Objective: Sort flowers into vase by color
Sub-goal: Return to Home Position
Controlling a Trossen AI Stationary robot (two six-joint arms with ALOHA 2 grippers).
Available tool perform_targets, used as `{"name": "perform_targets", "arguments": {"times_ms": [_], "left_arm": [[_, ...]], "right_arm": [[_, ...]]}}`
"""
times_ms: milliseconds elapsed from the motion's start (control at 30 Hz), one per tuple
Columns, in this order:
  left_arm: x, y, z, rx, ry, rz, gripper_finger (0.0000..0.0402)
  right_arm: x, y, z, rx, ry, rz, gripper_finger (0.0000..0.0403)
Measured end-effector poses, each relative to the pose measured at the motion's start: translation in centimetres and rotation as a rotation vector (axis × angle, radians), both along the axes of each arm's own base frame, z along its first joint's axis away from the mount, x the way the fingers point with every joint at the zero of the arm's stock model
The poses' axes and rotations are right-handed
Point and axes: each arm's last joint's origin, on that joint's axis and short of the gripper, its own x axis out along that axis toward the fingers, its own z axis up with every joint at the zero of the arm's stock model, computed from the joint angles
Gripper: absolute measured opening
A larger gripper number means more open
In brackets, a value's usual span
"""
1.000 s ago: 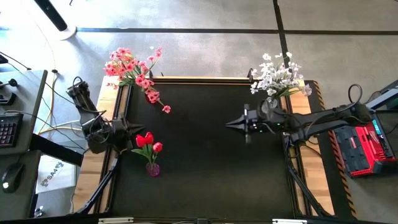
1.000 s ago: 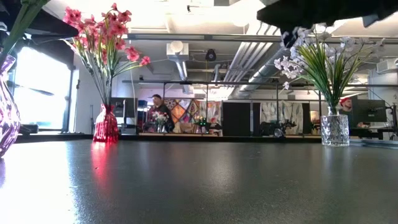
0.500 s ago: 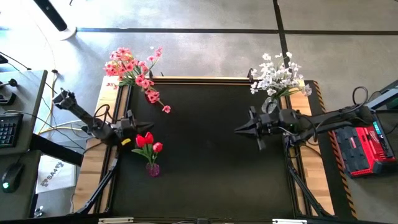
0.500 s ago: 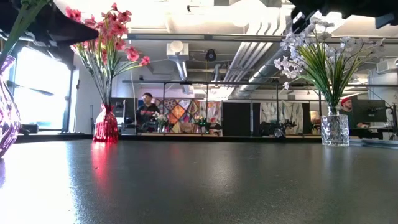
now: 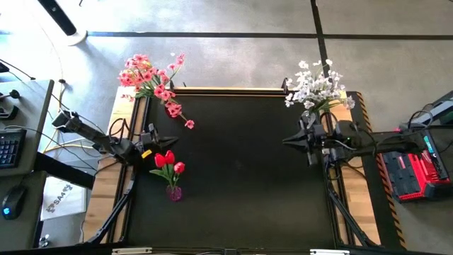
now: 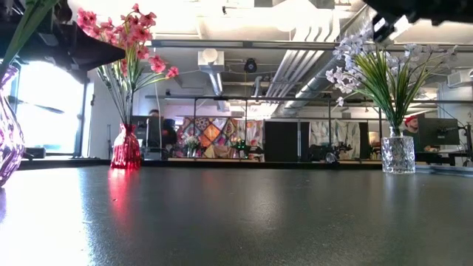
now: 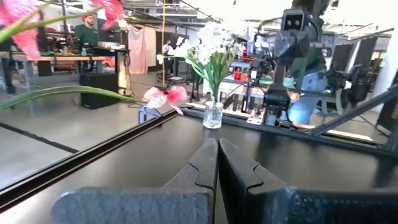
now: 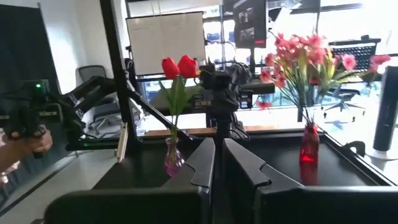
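Pulling back to worktop (image 5: 241,191) edges — left hand (image 5: 170,141), right hand (image 5: 288,141) closed, empty — leaving flowers (image 5: 168,161) sorted, job seemingly done.

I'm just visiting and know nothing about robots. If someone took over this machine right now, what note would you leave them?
The left pincer is shut and empty, at the table's left edge beside the red flowers.
The right pincer is shut and empty, at the right edge near the white flowers.
The red flowers stand in the violet vase, the pink flowers in the red vase, the white flowers in the clear vase.
Done: every flower in view is in a vase, one colour each.
Left: seemingly only parking the arms.
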Motion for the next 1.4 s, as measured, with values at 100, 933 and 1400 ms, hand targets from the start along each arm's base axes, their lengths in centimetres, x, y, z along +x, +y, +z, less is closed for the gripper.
{"name": "perform_targets", "arguments": {"times_ms": [100,933,1400], "left_arm": [[0.0,0.1,0.0,0.013,0.003,0.013,0.0],[-0.6,0.6,0.0,0.009,0.006,0.026,0.0],[-0.6,0.6,-0.3,-0.044,0.003,0.024,0.0]], "right_arm": [[-0.8,-0.1,-1.5,0.027,-0.015,-0.03,0.002],[-4.1,-0.5,-6.7,0.16,0.011,-0.102,0.002],[-3.2,-0.5,-9.5,0.151,-0.01,-0.104,0.002]]}}
